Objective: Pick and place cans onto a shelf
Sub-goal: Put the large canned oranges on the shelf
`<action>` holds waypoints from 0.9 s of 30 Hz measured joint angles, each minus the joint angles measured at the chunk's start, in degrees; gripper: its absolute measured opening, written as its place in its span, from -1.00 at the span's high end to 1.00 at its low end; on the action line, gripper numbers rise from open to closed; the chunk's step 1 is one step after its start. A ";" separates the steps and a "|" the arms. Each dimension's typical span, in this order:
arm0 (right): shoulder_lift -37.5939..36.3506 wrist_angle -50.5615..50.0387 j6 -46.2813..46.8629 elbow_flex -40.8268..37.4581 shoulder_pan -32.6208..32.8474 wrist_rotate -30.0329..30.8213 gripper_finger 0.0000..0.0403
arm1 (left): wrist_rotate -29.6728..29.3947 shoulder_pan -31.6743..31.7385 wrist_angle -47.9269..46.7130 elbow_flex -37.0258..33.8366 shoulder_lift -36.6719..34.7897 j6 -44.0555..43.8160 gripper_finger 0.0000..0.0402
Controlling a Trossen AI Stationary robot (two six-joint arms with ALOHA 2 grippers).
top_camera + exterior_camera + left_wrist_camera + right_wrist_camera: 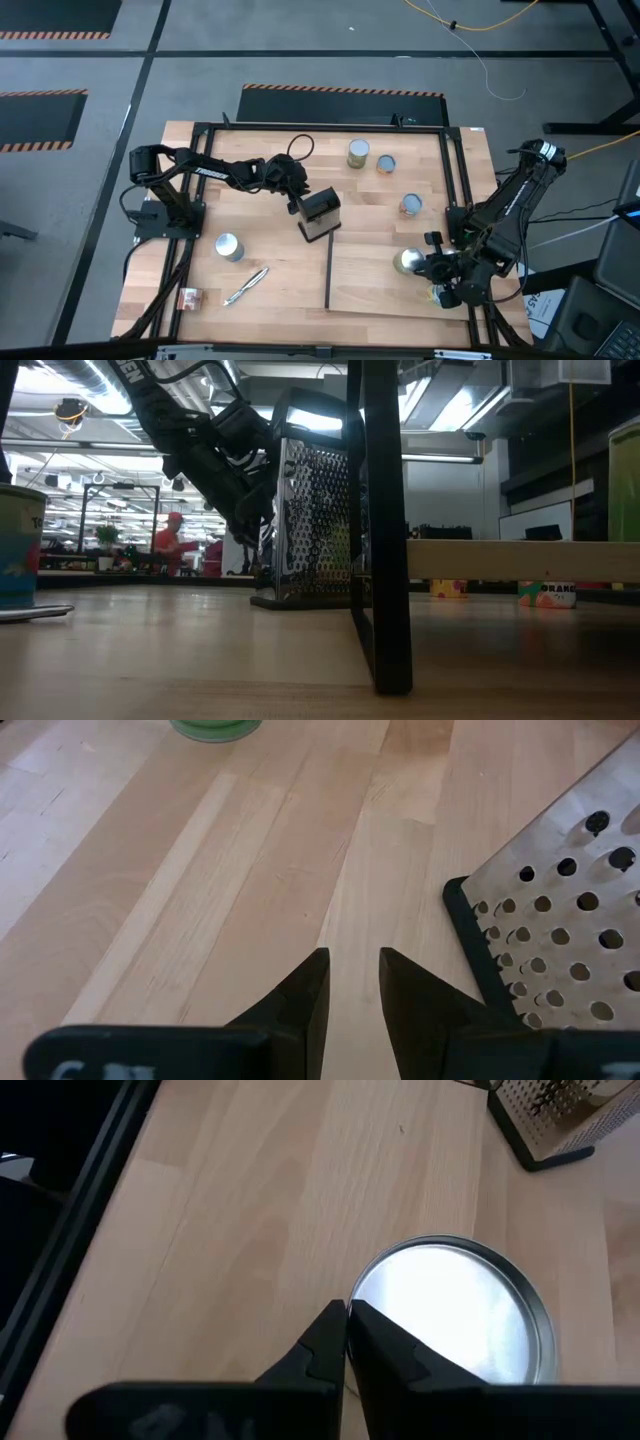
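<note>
A silver-topped can (407,262) (455,1315) stands upright on the shelf (380,290), a pale wood panel with a black bar along its left side. My right gripper (426,266) (347,1312) is over the can's rim, its fingers all but together. Three more cans (358,153) (386,163) (410,204) stand on the table behind the shelf, and one (228,247) stands at the left. My left gripper (297,203) (352,970) points down at bare wood beside a box grater (320,212), with a narrow gap between its fingers and nothing in it. My right gripper has its fingertips (330,1325) right at the rim (362,1290) of the can's top, slanting down from the table's right. I cannot tell whether they touch the rim or stand just above it. The can stands upright on the shelf.
The box grater (315,520) (560,940) stands upright by the shelf's far left corner. A thin silver tool (245,285) and a small lying can (187,297) are at the near left. The table's black frame (460,180) runs along its edges. The shelf's black post (385,530) stands close in the low view.
</note>
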 joint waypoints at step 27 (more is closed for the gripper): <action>0.00 -0.16 4.70 0.00 -0.15 1.04 0.55 | -0.02 0.01 0.00 0.00 0.00 0.02 0.58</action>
